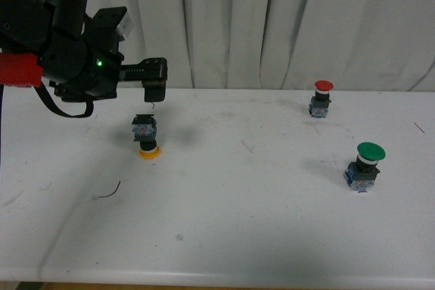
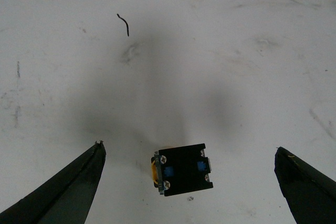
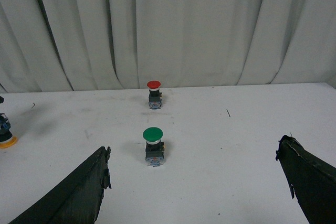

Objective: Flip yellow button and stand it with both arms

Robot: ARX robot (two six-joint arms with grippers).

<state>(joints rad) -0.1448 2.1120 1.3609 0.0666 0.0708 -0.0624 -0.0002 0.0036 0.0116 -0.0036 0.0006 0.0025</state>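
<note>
The yellow button [image 1: 146,137] stands upside down on the white table [image 1: 238,222], yellow cap on the surface, blue-grey base up. My left gripper [image 1: 155,93] hangs open just above and behind it. In the left wrist view the button's black base with screws [image 2: 182,169] lies between the spread fingers [image 2: 68,192], which do not touch it, a sliver of yellow cap showing at its edge. My right gripper [image 3: 194,153] is open and empty; the arm does not show in the front view. The button's cap also shows at the edge of the right wrist view [image 3: 5,137].
A green-capped switch [image 1: 366,165] stands upright at the right, also in the right wrist view [image 3: 153,146]. A red-capped switch [image 1: 321,98] stands at the back right, also in the right wrist view [image 3: 154,94]. A thin dark wire scrap [image 1: 107,192] lies front left. White curtain behind.
</note>
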